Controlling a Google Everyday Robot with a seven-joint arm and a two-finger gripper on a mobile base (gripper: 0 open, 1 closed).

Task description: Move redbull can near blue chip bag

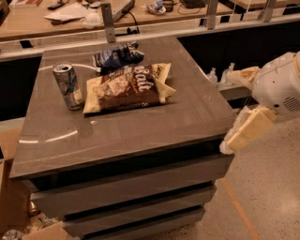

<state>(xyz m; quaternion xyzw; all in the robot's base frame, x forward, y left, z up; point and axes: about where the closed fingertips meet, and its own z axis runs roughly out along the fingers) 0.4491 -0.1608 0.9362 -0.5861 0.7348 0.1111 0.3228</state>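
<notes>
The redbull can [68, 86] stands upright on the left part of the grey table top [140, 126], silver and blue with a shiny top. The blue chip bag [116, 56] lies wrinkled at the back of the table, behind the tan and brown bag. The can is a short way left and in front of it, not touching. My gripper [241, 105] hangs off the table's right edge, far from the can. Its two tan fingers stand apart, open and empty, on the white arm [281, 84].
A larger tan and brown snack bag with white lettering [129, 87] lies flat between the can and the table's middle. A bench with papers and cables [70, 11] runs behind the table. Small bottles [213, 75] stand on a ledge at the right.
</notes>
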